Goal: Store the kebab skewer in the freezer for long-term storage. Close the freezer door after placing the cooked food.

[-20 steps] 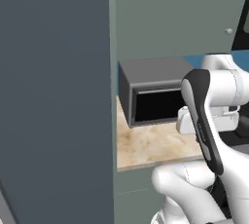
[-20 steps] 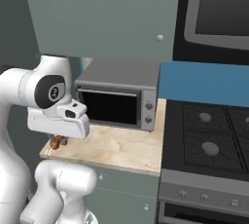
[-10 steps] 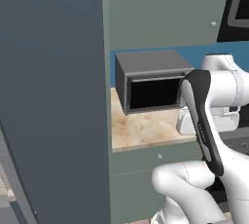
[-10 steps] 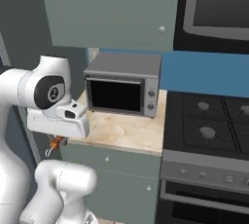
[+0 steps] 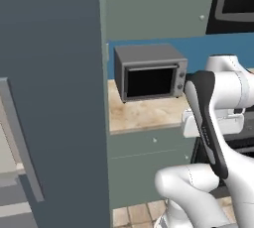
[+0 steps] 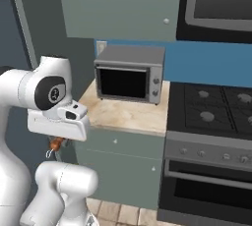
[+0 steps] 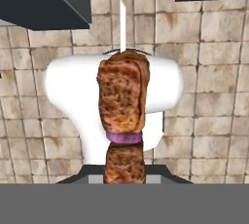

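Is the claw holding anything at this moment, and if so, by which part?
Yes: the claw is shut on the kebab skewer, gripping its near end at the lowest meat chunk, pointed tip away.

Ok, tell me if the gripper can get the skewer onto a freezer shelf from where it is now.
Probably not yet. The gripper, shut on the kebab skewer, hangs low by the robot's body, over the tiled floor. The open freezer door stands off to the left, so the base likely must drive closer.
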{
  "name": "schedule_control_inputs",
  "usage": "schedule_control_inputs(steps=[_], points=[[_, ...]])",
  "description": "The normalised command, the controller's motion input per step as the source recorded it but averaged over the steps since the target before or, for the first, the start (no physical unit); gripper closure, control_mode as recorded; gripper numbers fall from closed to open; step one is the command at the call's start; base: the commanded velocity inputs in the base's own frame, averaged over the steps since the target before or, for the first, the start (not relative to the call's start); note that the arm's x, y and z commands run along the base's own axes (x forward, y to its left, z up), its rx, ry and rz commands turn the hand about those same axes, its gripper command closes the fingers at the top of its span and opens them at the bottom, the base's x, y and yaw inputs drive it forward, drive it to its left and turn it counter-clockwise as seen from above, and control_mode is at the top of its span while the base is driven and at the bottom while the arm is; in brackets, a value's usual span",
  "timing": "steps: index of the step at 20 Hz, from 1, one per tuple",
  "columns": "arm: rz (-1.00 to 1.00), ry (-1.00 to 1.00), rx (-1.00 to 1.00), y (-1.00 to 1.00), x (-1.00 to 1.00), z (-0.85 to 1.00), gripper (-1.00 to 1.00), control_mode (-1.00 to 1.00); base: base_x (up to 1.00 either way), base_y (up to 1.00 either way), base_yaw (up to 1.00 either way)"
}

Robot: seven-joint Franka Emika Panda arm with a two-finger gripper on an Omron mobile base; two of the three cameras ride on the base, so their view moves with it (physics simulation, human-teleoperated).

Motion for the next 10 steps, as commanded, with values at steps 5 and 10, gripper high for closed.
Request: schedule_control_inputs(steps=[5,10], points=[[0.0,0.0,0.0,0.0,0.0,0.0,1.0,1.0,-0.55,0.3,0.05],[0.0,0.0,0.0,0.0,0.0,0.0,1.0,1.0,-0.31,0.4,0.12]])
